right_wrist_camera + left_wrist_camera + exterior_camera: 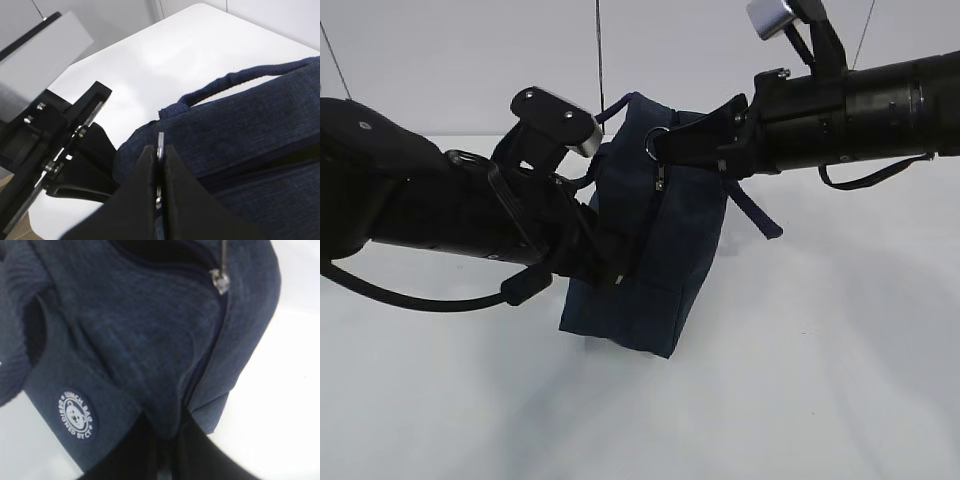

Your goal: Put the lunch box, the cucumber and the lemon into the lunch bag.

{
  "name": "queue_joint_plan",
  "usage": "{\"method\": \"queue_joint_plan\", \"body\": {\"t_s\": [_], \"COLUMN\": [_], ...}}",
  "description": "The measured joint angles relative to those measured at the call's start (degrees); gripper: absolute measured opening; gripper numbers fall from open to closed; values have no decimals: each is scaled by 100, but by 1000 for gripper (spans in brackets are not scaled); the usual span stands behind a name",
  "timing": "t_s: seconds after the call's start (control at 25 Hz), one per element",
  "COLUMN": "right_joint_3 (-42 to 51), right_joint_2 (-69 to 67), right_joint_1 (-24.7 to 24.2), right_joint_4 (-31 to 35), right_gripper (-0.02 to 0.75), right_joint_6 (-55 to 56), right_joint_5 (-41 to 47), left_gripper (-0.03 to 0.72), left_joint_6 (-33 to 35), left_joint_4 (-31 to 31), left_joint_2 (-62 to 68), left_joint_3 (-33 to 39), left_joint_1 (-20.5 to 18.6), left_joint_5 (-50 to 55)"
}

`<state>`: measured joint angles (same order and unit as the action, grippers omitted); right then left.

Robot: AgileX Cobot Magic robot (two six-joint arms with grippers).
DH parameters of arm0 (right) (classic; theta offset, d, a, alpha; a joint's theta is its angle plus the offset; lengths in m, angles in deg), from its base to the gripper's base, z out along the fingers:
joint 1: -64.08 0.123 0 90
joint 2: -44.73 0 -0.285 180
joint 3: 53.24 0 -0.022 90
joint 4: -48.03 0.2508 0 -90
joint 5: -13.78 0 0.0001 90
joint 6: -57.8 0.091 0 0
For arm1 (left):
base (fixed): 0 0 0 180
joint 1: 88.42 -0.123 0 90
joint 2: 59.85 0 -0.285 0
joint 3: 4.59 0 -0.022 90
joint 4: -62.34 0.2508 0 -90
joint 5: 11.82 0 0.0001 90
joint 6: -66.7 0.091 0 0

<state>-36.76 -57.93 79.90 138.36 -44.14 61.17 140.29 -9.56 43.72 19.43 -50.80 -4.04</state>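
1. My right gripper is closed, its 2 fingers pressed flat together on the metal ring pull, which pokes out just above the fingertips.
2. From that hand the zipper line runs straight away and downward along the edge of the lunch bag; the bag's long axis hangs below my grip, tilted, with its lower corner above the table.
3. My left gripper is clamped on the bag's fabric, pinching a fold at the lower side, just beside the round white logo. The ring pull's zipper slider sits well beyond it, up toward the right hand.
4. So the bag is stretched between my 2 hands: the left anchors it low, the right holds the pull high. I judge the coming move turns on pulling the ring along the zipper line while the left resists.
5. Outward from both hands, a loop handle lies across the bag's top.
6. The lunch box, the cucumber and the lemon show in no view; I cannot tell where they are.
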Motion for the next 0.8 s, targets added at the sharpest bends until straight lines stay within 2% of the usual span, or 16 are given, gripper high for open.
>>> {"method": "queue_joint_plan", "body": {"t_s": [0.8], "right_joint_3": [-367], "right_joint_2": [0], "right_joint_1": [21], "right_joint_4": [-10], "right_gripper": [7], "right_joint_6": [133], "right_joint_5": [-1125], "left_gripper": [0], "left_joint_6": [0], "left_joint_4": [-261], "left_joint_2": [-13], "left_joint_3": [34], "left_joint_1": [0], "left_joint_5": [418]}}
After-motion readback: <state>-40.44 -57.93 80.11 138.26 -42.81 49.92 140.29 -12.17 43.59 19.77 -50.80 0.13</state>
